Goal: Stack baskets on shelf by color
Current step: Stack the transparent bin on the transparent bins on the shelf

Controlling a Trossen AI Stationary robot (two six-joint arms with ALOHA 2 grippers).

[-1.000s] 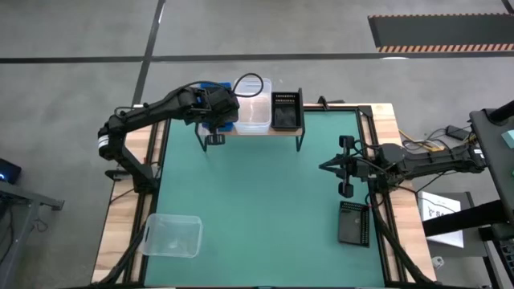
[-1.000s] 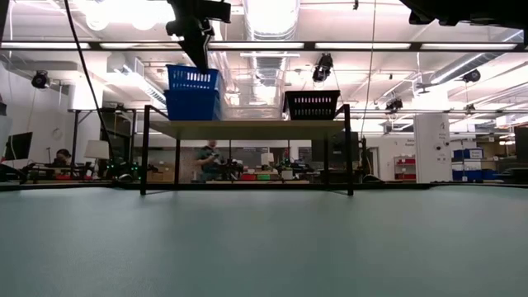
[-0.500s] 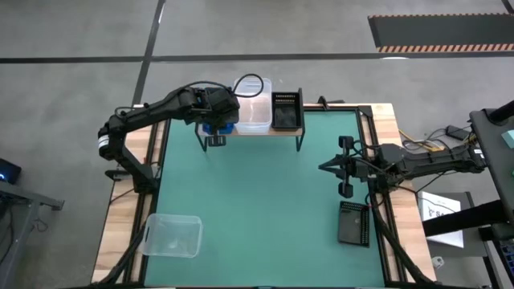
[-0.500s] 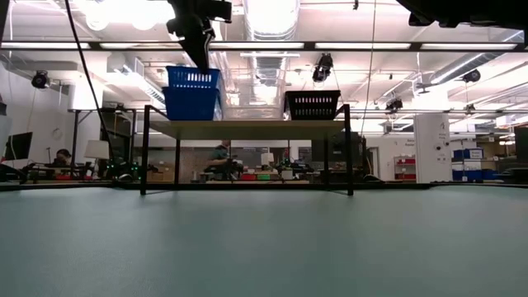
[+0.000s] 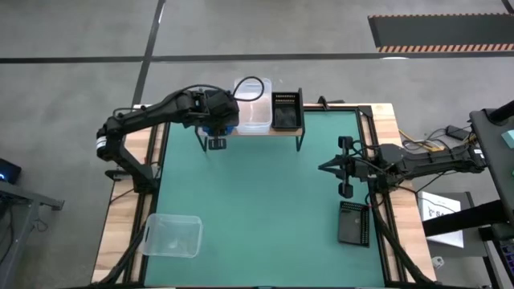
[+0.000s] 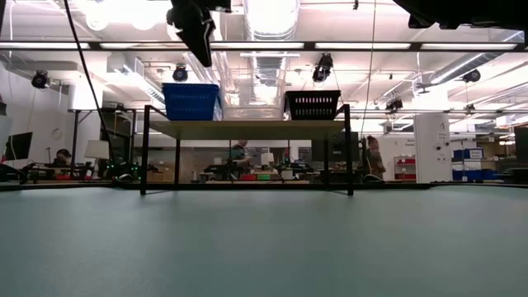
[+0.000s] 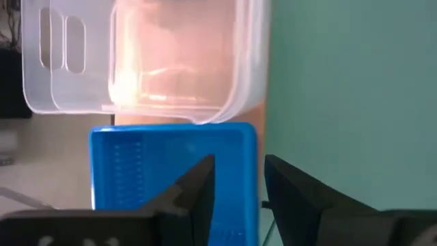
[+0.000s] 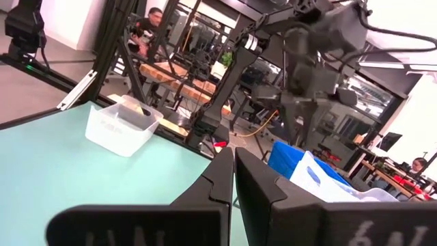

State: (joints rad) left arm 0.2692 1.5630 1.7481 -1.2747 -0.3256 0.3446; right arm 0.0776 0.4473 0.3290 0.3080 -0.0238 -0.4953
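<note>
The shelf (image 6: 247,129) stands at the table's far edge. On its left end sit nested blue baskets (image 6: 191,101), beside them clear baskets (image 6: 253,109) in the middle and a black basket (image 6: 312,105) at the right end. My left gripper (image 6: 200,54) hangs open just above the blue baskets (image 7: 171,178), its fingers on either side of the front wall, clear of it. My right gripper (image 5: 345,167) waits shut at the table's right side, holding nothing. A clear basket (image 5: 171,235) and a black basket (image 5: 353,222) rest on the table.
The loose clear basket lies near the table's front left corner, the loose black one near the right edge in front of my right gripper. The green table top (image 5: 257,201) between them is bare. People and benches show in the room behind the shelf.
My left gripper has opened and let go of the upper blue basket. That basket has dropped down into the blue basket beneath it, so the blue stack stands lower than before. The gripper has stayed above it.
</note>
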